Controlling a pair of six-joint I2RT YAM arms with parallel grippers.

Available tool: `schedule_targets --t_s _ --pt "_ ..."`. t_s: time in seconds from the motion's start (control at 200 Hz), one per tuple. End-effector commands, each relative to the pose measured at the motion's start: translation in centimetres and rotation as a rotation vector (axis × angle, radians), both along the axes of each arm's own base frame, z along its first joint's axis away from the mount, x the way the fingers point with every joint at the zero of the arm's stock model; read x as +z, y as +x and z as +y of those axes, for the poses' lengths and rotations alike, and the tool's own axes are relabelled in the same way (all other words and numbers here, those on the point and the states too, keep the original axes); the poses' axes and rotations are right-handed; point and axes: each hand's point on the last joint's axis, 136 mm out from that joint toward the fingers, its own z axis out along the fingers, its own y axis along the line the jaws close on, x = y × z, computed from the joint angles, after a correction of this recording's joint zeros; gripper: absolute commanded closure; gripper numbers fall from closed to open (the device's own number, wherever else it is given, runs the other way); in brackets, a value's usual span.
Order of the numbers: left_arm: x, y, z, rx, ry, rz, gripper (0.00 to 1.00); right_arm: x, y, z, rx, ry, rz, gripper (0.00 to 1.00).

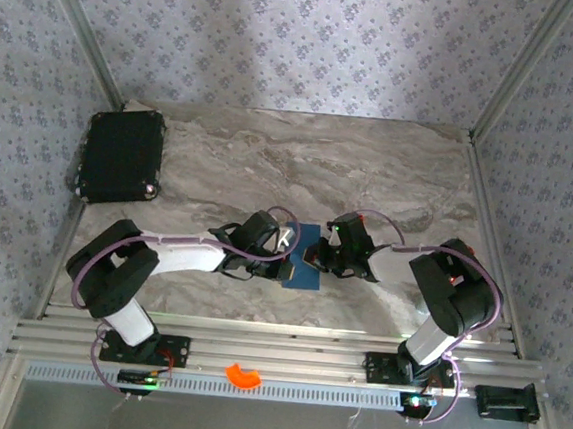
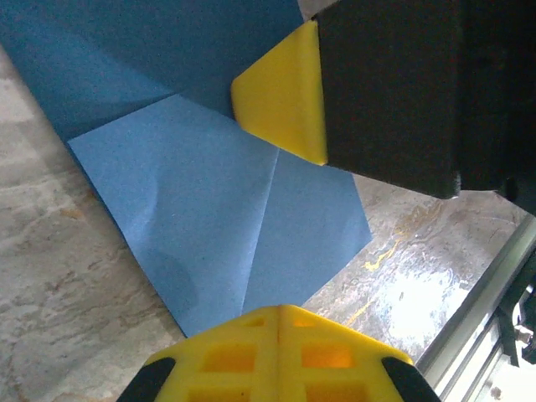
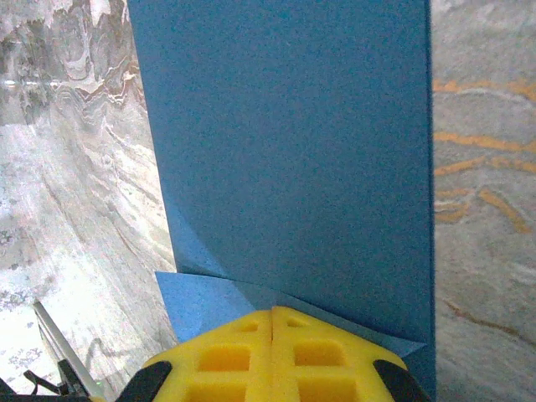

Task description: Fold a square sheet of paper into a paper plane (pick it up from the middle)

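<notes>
Left tool (image 2: 279,308) and right tool (image 3: 274,310), closed, meet over the blue paper (image 1: 303,274).

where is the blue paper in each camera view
top external: blue paper near the middle, toward the near edge.
left wrist: paper across the upper left and centre, creased.
right wrist: paper running up the middle.
shared landmark: the marble table under it in all three.

The left arm (image 1: 187,256) and right arm (image 1: 451,289) are black-and-white; lilac cables (image 1: 73,274) trail behind the jaws. Yellow jaws carry square pockets.
</notes>
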Motion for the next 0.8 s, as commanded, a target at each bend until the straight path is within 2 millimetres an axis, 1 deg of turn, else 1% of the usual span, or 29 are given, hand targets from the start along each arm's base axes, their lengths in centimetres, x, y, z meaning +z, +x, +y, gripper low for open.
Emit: schedule_targets --t_s 0.0,0.085,0.155,0.265,0.435,0.525,0.705,0.795 --pt "-0.2 -0.8 0.0 -0.015 -0.013 0.026 0.96 -4.1 -2.0 -3.0 -0.041 -0.138 0.104 0.96" --pt "-0.9 -1.4 0.0 -0.031 -0.012 0.055 0.96 -4.1 -2.0 -3.1 -0.043 -0.14 0.105 0.96" --pt "-2.0 -1.8 0.3 -0.035 0.008 0.078 0.97 -4.1 -2.0 -3.1 -0.043 -0.14 0.104 0.96" --pt "-3.8 -2.3 1.6 -0.021 0.075 0.098 0.98 -4.3 -2.1 -3.2 -0.044 -0.141 0.107 0.96" --pt "-4.9 -2.8 3.0 -0.034 0.142 0.094 0.98 -4.4 -2.2 -3.4 -0.048 -0.141 0.112 0.96" --pt "-4.4 -2.5 2.9 -0.029 0.134 0.081 0.98 -4.4 -2.2 -3.5 -0.052 -0.138 0.111 0.96" --pt "-1.2 -1.5 1.6 -0.017 0.059 0.03 0.98 -4.3 -2.1 -3.5 -0.052 -0.136 0.11 0.96" --pt "-0.1 -1.2 1.0 -0.015 0.023 0.013 0.97 -4.3 -2.1 -3.5 -0.053 -0.136 0.109 0.96"
